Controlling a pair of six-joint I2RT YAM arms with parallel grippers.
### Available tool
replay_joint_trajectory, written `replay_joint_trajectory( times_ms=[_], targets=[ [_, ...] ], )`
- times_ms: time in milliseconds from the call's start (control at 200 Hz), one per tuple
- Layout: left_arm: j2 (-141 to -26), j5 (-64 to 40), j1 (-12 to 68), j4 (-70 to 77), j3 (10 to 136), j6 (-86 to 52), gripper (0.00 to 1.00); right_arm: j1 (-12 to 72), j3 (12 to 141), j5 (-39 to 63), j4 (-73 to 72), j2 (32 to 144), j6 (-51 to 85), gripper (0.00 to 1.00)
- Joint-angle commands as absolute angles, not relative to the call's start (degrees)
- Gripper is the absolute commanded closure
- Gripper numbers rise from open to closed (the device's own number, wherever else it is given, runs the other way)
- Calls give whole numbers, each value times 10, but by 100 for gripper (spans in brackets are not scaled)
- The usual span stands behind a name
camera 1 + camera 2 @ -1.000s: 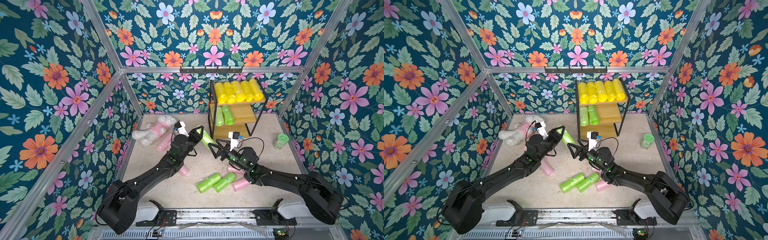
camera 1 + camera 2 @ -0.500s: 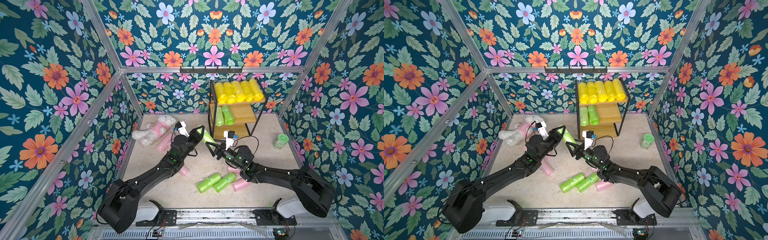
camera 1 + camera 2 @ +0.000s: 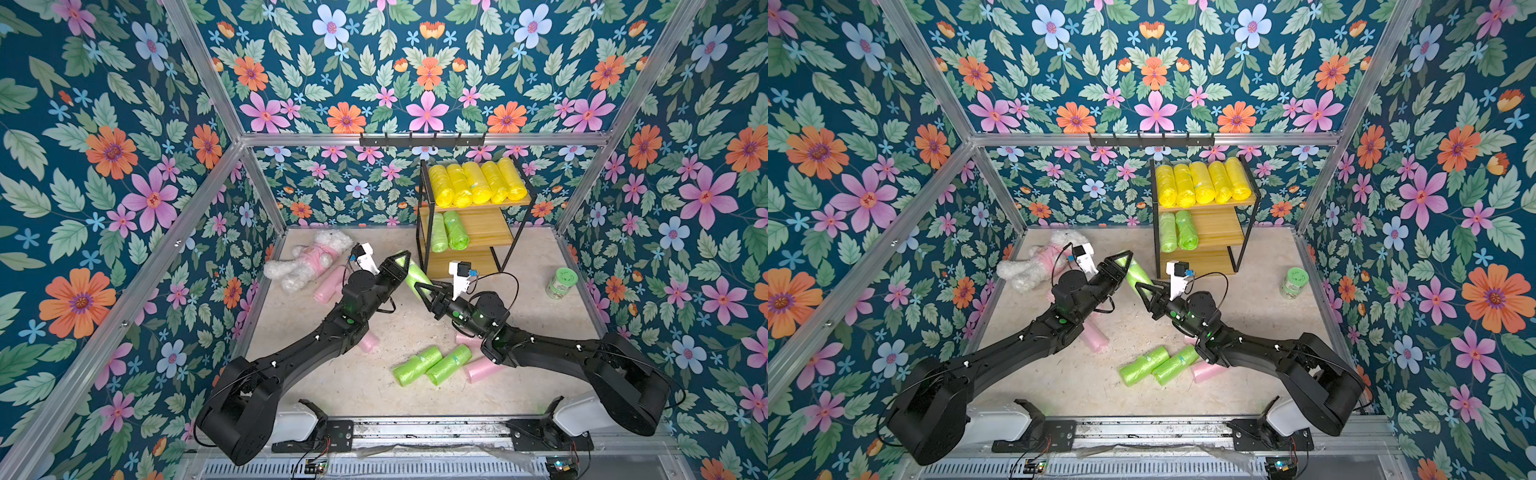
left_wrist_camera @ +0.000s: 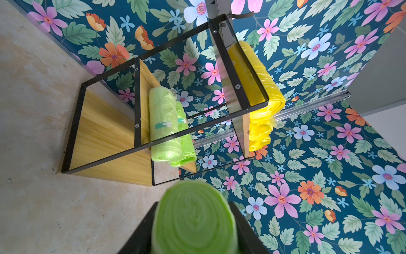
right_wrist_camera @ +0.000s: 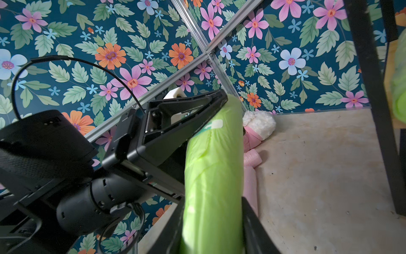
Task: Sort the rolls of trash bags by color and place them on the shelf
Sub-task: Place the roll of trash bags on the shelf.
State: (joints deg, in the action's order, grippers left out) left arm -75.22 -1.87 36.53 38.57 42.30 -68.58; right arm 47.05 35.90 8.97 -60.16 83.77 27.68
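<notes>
The right gripper (image 3: 419, 287) has just clamped the light-green crinkly plastic roll (image 3: 413, 275) that sits between the left gripper (image 3: 400, 260) jaws, whose grip I cannot tell, so a handover looks under way.

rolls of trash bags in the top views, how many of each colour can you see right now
yellow roll: 5, all on the top tier of the shelf
green roll: 5
pink roll: 4 in view
total: 14 in view; the arms may hide more
</notes>
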Motion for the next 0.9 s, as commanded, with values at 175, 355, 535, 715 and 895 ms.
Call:
replay_joint_trajectory(
  times_ms=[175,355,535,715,895],
  targets=[
    [-747,-8,365,374,419,-628,21,424,327,140,-625,799,306,65],
    [-727,-5,358,371,394,-595,17,371,299,144,-534,725,276,67],
    [-704,-17,338,327,395,-529,16,294,288,149,-431,647,252,67],
    [-705,-46,330,252,434,-436,16,208,312,142,-362,625,252,67],
    [-710,-59,329,201,463,-384,16,173,371,90,-322,666,241,67]
  ],
)
